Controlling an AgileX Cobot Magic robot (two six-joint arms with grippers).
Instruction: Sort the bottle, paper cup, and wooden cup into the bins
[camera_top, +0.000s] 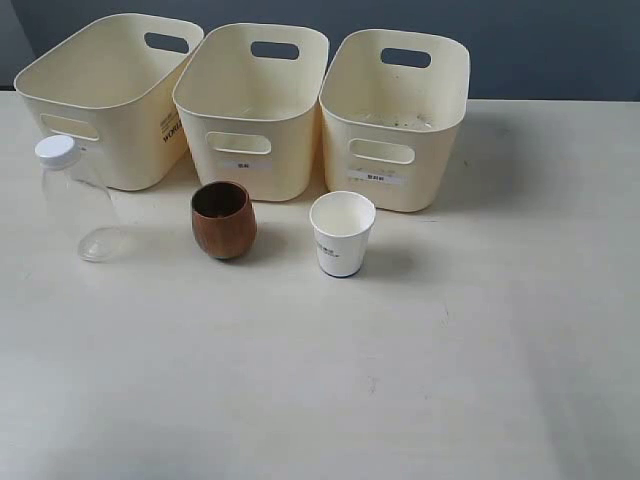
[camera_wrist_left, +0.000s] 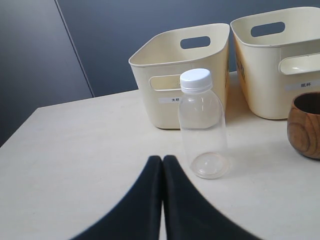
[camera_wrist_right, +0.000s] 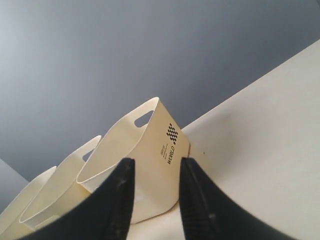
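**Exterior view: three items lined before three tubs**

Three cream-yellow plastic bins (camera_top: 395, 120) with small, unreadable labels are ranged along the pale table (camera_top: 400, 380). Before them stand a clear white-capped plastic bottle (camera_top: 75, 200), a squat brown wooden cup (camera_top: 223, 219) and a white paper cup (camera_top: 342, 233), apart. The left gripper (camera_wrist_left: 162, 165) is pressed together near the bottle; the right gripper (camera_wrist_right: 156, 172) is spread

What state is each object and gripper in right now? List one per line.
Clear plastic bottle with white cap: upright, capped, empty.
Brown wooden cup: upright, on table.
White paper cup: upright, empty.
Three cream plastic bins: upright, none holding a cup or bottle.
Left gripper: shut.
Right gripper: open.
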